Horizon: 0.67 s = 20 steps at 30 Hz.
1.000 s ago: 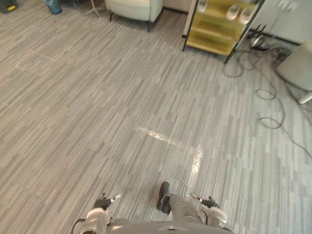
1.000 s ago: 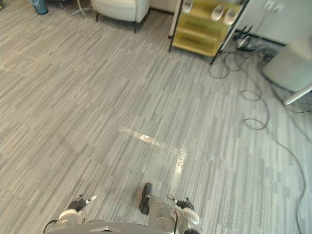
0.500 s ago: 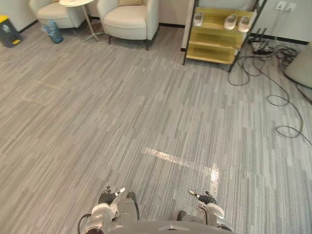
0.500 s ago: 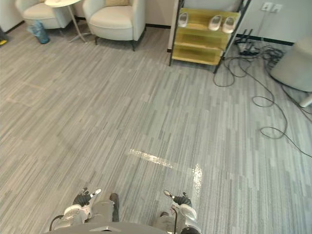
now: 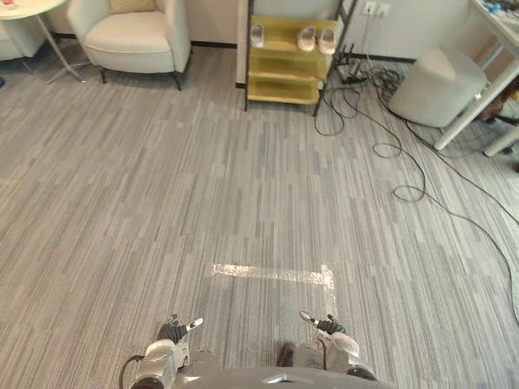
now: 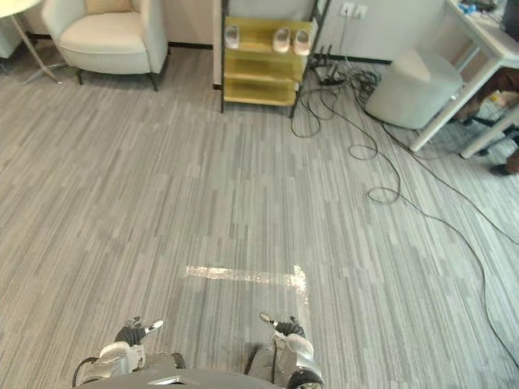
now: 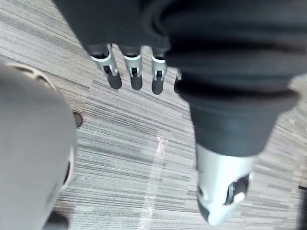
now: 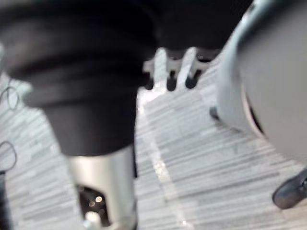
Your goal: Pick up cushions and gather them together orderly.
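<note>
Head views. We count two hands low at the near edge, over the floor (image 5: 162, 203): left hand (image 5: 173, 331) and right hand (image 5: 326, 327), well apart.

Left wrist view: the fingers (image 7: 135, 76) hang straight and relaxed, with nothing in them. Right wrist view: the fingers (image 8: 171, 79) are likewise straight and empty.

We spot one cushion (image 5: 134, 5), tan, propped against the back of the armchair (image 5: 130, 36) at the far left, well away from both hands. The armchair is cream, and we see one in full. Just beside it, further left, stands one round side table (image 5: 20, 6).

There is one yellow shelf (image 5: 288, 69) at far centre. Three pale shoes (image 5: 306, 38) sit on its top tier: one alone to the left and two side by side to the right.

One grey round pouf (image 5: 438, 85) stands at the far right, near one white desk (image 6: 491, 36).

Dark cables (image 5: 405, 162) trail from the shelf's right side across the floor. They are tangled, so we cannot count them.

One bright strip (image 5: 272, 274) lies on the floor, just ahead of the hands.
</note>
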### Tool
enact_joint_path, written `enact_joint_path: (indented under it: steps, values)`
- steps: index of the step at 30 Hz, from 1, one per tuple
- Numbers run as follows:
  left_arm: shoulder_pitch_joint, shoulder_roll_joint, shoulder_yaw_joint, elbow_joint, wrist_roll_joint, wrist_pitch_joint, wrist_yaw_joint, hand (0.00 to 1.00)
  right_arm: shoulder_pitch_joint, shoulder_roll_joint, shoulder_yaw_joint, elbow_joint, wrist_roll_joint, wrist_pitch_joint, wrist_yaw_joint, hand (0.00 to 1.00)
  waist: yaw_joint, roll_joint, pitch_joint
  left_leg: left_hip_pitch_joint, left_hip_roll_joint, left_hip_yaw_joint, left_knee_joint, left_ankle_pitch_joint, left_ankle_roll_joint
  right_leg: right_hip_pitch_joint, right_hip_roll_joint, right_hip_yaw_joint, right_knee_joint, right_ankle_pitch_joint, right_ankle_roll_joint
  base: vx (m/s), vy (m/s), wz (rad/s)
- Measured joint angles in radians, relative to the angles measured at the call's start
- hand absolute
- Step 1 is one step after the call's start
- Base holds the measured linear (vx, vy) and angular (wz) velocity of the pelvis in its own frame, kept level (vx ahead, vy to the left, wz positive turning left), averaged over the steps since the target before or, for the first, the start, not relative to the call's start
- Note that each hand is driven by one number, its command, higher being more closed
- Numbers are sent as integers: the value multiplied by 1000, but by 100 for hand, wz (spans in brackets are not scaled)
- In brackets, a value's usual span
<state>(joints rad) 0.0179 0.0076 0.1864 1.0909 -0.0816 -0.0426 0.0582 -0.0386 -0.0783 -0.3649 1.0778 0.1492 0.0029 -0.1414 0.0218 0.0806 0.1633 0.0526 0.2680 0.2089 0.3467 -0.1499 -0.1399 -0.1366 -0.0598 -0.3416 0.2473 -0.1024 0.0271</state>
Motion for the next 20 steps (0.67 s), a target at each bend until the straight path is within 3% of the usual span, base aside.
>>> enact_joint_path:
  steps: [1,2,5,8,9,10,11,12,14,16,20]
  values:
    - [6,0,11,-18,-3,-1,-1,0,5,0,0,-1,1,0,-1,0,-3,-1,1,-69,24,-42,142,3,3,20,13,-4,-14,-2,-1,127,-196,-2]
    - [16,0,18,-53,-5,-2,-4,0,24,-3,5,0,2,0,-1,0,4,0,9,-191,65,-112,395,62,26,62,46,-3,-40,-5,-11,103,-137,-10]
    - [15,-2,16,-69,-4,-3,-8,0,26,2,-1,-4,3,0,-3,0,10,5,12,-279,70,-103,581,33,34,140,61,18,-73,-8,-34,180,-22,-24]
    - [12,-8,17,-82,-4,-4,-7,0,27,4,-4,-8,5,1,-7,0,24,2,14,-313,20,-67,481,-49,33,172,44,60,-93,-11,-27,210,126,-40]
    - [9,-9,13,-82,-4,-4,-7,0,26,8,-12,-10,5,1,-12,0,26,-4,15,-306,-38,-77,326,-58,28,170,19,78,-85,-16,-7,203,211,-40]
    - [10,-14,2,-78,-4,-4,-7,0,25,6,-28,-9,3,1,-12,0,27,3,11,-273,-91,-114,126,-24,14,164,5,96,-78,-19,25,199,234,-55]
    - [14,-20,-5,-74,-7,-4,-8,0,26,-7,-39,-6,2,0,-11,0,36,28,7,-249,-112,-143,14,39,54,159,13,118,-75,-23,45,196,246,-42]
    - [5,-16,-7,-67,-10,-5,-7,0,26,2,-41,0,1,3,-11,0,35,1,14,-230,-140,-131,-4,50,43,167,-8,141,-86,-19,58,208,213,-32]
    - [-3,6,-13,-59,-2,-8,-6,0,29,30,-49,-4,1,0,-11,0,30,-43,8,-201,-185,-101,-51,47,73,181,-53,148,-120,-13,69,268,202,-8]
    - [-4,13,-14,-56,3,-7,-5,0,31,36,-50,-2,0,1,-11,0,33,-58,7,-173,-212,-87,-55,43,80,207,-77,158,-132,-13,68,184,123,-5]
    - [-3,32,-57,-47,9,-6,-6,0,31,41,-54,-1,-2,1,-8,0,30,-62,-3,-116,-238,-89,-104,42,90,254,-90,165,-167,-12,69,142,39,-2]
